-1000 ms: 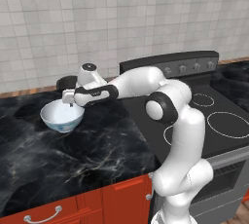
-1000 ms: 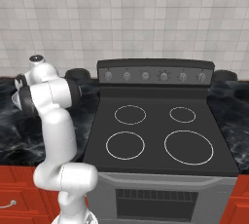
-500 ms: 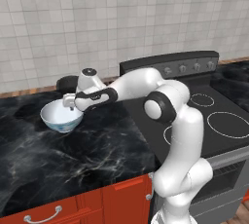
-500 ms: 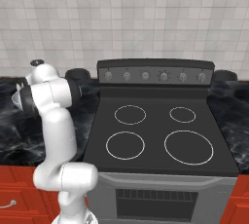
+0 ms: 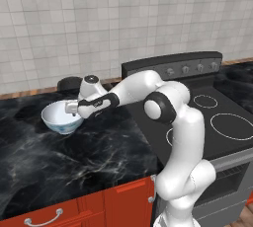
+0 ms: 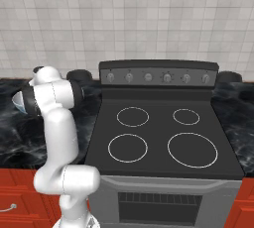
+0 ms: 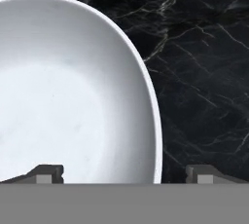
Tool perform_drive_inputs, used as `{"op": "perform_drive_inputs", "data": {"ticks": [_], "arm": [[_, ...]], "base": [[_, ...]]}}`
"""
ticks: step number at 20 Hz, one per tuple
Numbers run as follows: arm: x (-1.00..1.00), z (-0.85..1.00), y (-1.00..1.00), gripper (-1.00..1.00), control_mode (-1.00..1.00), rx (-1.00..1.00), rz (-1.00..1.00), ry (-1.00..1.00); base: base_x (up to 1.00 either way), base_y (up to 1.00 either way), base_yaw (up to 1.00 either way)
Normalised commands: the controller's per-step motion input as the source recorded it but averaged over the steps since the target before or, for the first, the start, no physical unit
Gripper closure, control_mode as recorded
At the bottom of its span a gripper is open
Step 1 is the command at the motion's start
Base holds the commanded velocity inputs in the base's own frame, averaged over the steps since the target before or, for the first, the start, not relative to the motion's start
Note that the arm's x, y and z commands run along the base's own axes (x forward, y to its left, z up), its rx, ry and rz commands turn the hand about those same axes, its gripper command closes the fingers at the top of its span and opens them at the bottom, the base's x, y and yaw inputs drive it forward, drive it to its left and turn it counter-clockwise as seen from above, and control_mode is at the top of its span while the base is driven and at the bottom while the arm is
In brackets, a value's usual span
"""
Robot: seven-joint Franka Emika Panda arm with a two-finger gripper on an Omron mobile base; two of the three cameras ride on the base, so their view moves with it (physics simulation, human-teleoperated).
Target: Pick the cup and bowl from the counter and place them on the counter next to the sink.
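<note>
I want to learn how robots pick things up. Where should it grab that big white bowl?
Probably by the rim, coming straight down from above. The bowl sits upright on the counter and looks too wide to take whole, but its edge is thin. The open gripper is over the rim on the stove's side, one fingertip above the inside, the other above the counter outside.

The table [image 5: 94, 157] is a glossy black marble top with white veins, over red cabinet fronts. The bowl [image 5: 60, 118], white inside and pale outside, sits upright on it toward the back edge. The stovetop [image 6: 158, 138] adjoins its right edge.
</note>
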Motion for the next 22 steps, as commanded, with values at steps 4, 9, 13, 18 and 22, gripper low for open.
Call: {"op": "perform_drive_inputs", "data": {"ticks": [4, 9, 13, 18, 22], "arm": [[0.05, -0.10, 0.00, -1.00, -1.00, 0.00, 0.00, 0.00], [0.01, -0.01, 0.00, -1.00, -1.00, 0.00, 0.00, 0.00], [0.00, 0.00, 0.00, 1.00, -1.00, 0.00, 0.00, 0.00], [0.00, 0.00, 0.00, 1.00, -1.00, 0.00, 0.00, 0.00], [0.02, 0.00, 0.00, 1.00, -1.00, 0.00, 0.00, 0.00]], "base": [[0.00, 0.00, 0.00], [0.00, 0.00, 0.00], [0.00, 0.00, 0.00], [0.00, 0.00, 0.00], [0.00, 0.00, 0.00]]}}
